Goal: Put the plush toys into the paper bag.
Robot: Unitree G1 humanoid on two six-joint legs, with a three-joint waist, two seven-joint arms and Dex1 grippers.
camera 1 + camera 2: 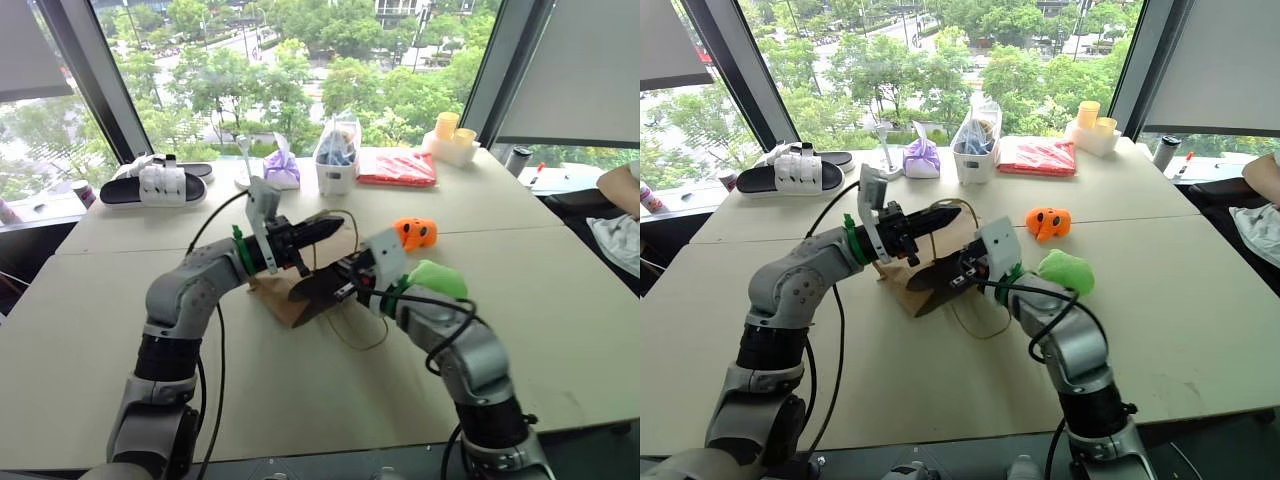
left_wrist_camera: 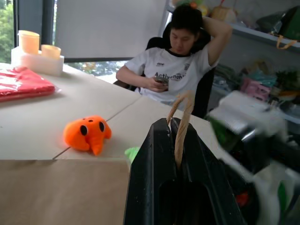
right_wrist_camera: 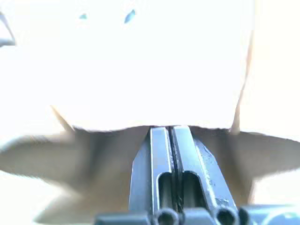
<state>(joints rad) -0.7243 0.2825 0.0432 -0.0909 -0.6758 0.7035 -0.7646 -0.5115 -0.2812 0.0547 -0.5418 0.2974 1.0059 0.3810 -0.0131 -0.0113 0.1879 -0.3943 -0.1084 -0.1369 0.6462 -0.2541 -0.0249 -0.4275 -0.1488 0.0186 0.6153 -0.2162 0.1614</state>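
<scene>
While the paper bag (image 1: 925,285) was resting on the table (image 1: 1200,300), its cord (image 2: 180,126) pinched by the clenched left gripper (image 1: 958,212) and its edge by the closed right gripper (image 1: 912,280), a slip or tear seemed possible; the green toy (image 1: 1068,270) and orange toy (image 1: 1048,222) lay beyond, outside.

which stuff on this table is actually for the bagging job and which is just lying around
For the job:
- paper bag
- orange plush toy
- green plush toy
- left gripper, shut on the bag's cord handle
- right gripper, at the bag

Just lying about:
- slippers
- purple pouch
- red packet
- yellow cups
</scene>
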